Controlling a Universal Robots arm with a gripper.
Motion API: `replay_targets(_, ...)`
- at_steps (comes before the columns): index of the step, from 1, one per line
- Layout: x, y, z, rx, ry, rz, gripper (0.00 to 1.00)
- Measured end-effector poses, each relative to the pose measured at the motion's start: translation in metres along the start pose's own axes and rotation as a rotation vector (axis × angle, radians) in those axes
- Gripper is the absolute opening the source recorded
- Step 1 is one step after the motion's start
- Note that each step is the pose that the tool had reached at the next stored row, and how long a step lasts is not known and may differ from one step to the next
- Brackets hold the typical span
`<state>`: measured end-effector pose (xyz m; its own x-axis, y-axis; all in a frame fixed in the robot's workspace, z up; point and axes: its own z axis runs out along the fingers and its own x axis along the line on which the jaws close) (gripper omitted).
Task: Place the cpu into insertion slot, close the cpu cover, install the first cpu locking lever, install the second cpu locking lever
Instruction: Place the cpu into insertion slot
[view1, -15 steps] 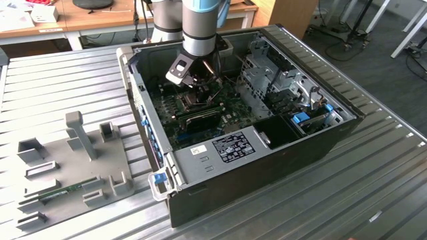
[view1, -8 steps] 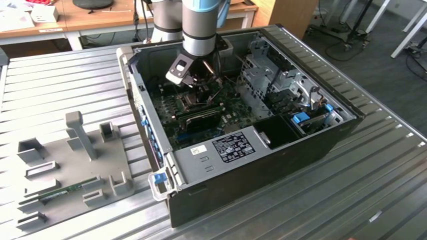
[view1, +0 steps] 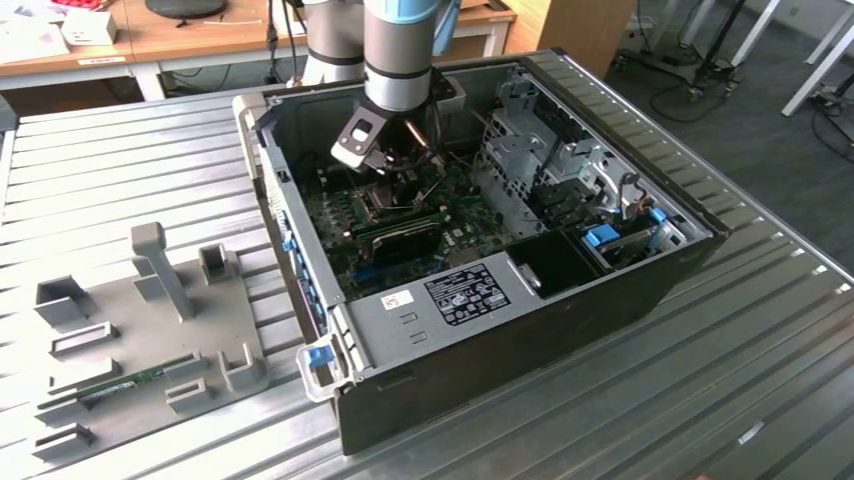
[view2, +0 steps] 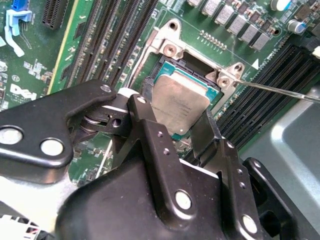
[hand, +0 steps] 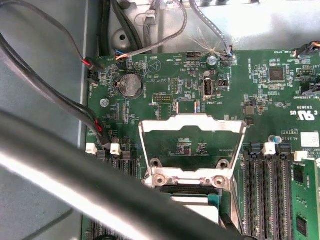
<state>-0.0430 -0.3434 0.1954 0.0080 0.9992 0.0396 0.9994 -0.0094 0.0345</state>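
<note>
Inside the open computer case (view1: 627, 300), which lies on its side on the ribbed metal worktop (view1: 747, 390), the arm (view1: 398, 60) reaches down to the green circuit board (view1: 461, 205). The hand (view1: 394, 165) hangs low over the board, near the end of the case away from the silver box with the label.

In the second wrist view the hand (view2: 175, 114) has its two black fingers (view2: 145, 127) drawn in narrowly, one on each of two opposite edges of the cpu (view2: 181, 100), which they grip between them. The cpu shows its dull grey metal top and a thin green border. It is right over the insertion slot (view2: 167, 64), whose dark edge and silvery rim show around it. Whether the chip is fully seated I cannot tell. Long black memory slots (view2: 115, 35) run beside the slot, and a thin silvery locking lever (view2: 280, 92) stands free, slanting away from one corner of the slot.

In the first wrist view the cpu cover (hand: 192, 121) is swung open on its hinge, and bare green board shows through its square window. A pale corner of the cpu (hand: 197, 204) shows just below the hinge.

Towards the exterior view's left, a grey fixture (view1: 147, 330) lies on the worktop, close beside the case.
</note>
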Motion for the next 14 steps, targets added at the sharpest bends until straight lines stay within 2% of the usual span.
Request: replay_targets(14,0.0000,-0.0001,0.0022,0.0001,-0.0003,0.000,0.54)
